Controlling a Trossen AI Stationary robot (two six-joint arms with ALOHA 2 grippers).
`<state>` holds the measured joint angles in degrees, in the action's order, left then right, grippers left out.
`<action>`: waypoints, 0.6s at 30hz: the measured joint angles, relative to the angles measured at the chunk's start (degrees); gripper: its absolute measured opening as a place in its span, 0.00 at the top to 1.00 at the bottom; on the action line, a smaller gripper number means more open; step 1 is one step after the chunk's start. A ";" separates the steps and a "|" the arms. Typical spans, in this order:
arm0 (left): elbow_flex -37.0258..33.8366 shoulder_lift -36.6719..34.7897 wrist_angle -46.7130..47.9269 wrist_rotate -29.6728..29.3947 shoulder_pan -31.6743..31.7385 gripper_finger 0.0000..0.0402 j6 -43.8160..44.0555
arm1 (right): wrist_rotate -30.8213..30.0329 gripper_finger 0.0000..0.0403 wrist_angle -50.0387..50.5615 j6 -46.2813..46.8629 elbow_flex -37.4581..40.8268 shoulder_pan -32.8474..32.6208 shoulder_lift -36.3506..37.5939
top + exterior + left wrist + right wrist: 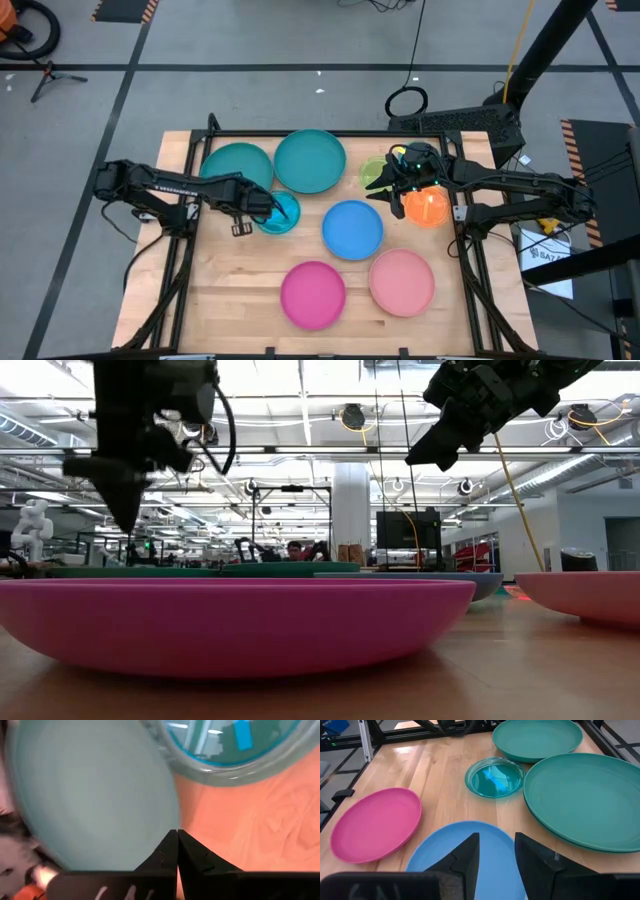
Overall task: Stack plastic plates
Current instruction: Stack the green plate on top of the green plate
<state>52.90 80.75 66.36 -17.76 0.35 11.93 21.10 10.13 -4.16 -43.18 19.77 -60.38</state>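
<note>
— Over the back right of the wooden table point(230, 300), where was your right gripper point(398, 183)?

— I hung above the small translucent orange plate point(427, 207) and the small lime-green plate point(375, 172), my fingers point(461, 857) parted with nothing between them. My left gripper point(270, 209) was pinched fully shut and empty, poised over the small translucent cyan plate point(279, 213), just beside the large teal plate point(238, 166).

— And the other plates?

— All lay flat and apart: a second large teal plate point(310, 160) at the back, the large round blue plate point(352, 229) in the middle, the magenta plate point(313, 294) and pale pink plate point(402, 281) in front. Nothing was stacked yet.

— How would you have done the pick well?

— I judged the rim was the only hold on such shallow plastic: come down with one finger inside the lip, one outside, close gently, lift level. Small plates ought to nest together, large ones beneath; a tilted release would likely let one slide off.
</note>
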 joint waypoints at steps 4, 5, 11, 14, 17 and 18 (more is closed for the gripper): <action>-3.77 -0.59 -3.50 0.02 0.59 0.99 -0.27 | 0.00 0.71 0.00 0.02 0.00 0.01 0.00; -3.84 -0.56 -3.80 0.00 1.01 0.99 0.40 | 0.00 0.71 0.02 0.02 0.00 0.00 0.00; -3.88 -0.68 -2.99 1.72 4.06 0.86 2.85 | 0.00 0.71 -0.06 0.02 0.00 0.00 -0.02; -3.88 -0.70 -3.43 2.14 5.12 0.75 2.19 | 0.00 0.71 -0.04 0.02 0.00 0.00 -0.02; -3.88 -0.70 -4.20 2.16 5.30 0.63 -0.37 | 0.00 0.71 -0.09 0.33 0.00 0.00 -0.02; -3.90 -0.70 -4.69 2.21 5.28 0.60 -1.08 | 0.00 0.71 -0.07 0.40 0.00 0.00 -0.02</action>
<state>49.00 80.05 61.67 -15.54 5.63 10.86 21.10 10.07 -3.76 -43.18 19.77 -60.40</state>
